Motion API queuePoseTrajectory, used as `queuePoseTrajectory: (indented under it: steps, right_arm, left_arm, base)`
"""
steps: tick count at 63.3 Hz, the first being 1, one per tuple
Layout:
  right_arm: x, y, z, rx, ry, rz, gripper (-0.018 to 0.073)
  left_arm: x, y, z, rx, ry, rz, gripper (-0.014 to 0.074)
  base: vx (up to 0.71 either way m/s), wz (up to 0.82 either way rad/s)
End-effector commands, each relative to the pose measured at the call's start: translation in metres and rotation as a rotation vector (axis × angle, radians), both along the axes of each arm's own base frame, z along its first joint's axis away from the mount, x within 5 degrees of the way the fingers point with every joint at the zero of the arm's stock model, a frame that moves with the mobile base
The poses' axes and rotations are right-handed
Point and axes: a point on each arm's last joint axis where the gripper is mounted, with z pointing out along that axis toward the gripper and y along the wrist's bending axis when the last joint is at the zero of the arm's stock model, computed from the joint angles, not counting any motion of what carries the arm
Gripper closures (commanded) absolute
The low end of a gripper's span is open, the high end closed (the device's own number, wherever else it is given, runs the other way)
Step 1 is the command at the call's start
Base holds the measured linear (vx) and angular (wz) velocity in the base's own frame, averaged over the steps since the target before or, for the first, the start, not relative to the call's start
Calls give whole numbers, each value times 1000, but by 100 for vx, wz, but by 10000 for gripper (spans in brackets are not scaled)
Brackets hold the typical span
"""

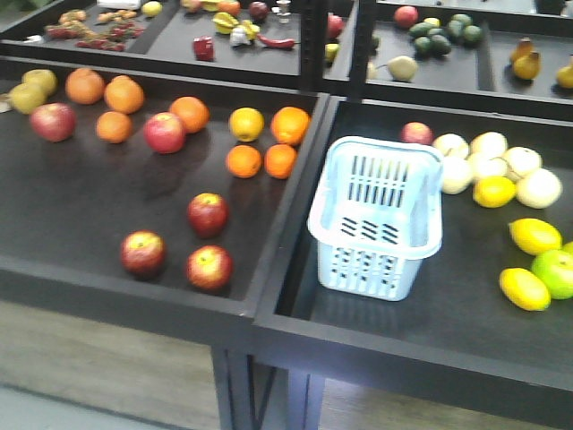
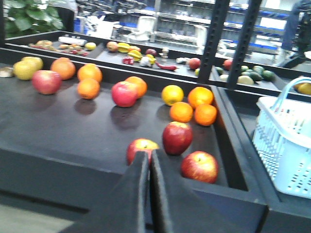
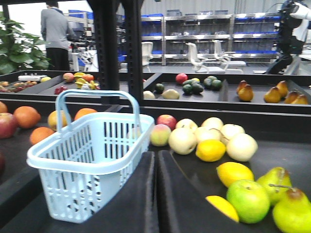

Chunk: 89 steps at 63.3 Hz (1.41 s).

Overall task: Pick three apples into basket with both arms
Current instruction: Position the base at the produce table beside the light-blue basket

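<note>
The left jaws and right jaws are both pressed shut, empty. The 3 apples [image 1: 208, 214] lie near-right on the left surface [image 1: 81, 202]; the basket [image 1: 376, 269] stands on the right surface [image 1: 466, 305].

Left gripper [image 2: 148, 156]: two matte black fingers, wide at the base, tapering to narrow tips, thin seam between. Right gripper [image 3: 155, 155]: same plain black wedge-shaped fingers, rounded tips, smooth surfaces.

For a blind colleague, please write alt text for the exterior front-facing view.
An empty pale blue basket stands in the right tray; three dark red apples lie near the front of the left tray, with oranges behind them.
</note>
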Motion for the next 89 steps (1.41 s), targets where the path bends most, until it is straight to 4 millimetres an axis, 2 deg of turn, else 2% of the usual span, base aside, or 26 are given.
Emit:
queuePoseTrajectory:
  steps: [1, 89]
  right_arm:
    - [-1, 1, 2, -20, -66, 8, 564]
    - [-1, 1, 2, -20, -66, 8, 564]
  left_arm:
    - [-2, 0, 16, -15, -106, -3, 603]
    - [-2, 0, 16, -15, -106, -3, 603]
  base:
    - [8, -29]
    - [13, -13]
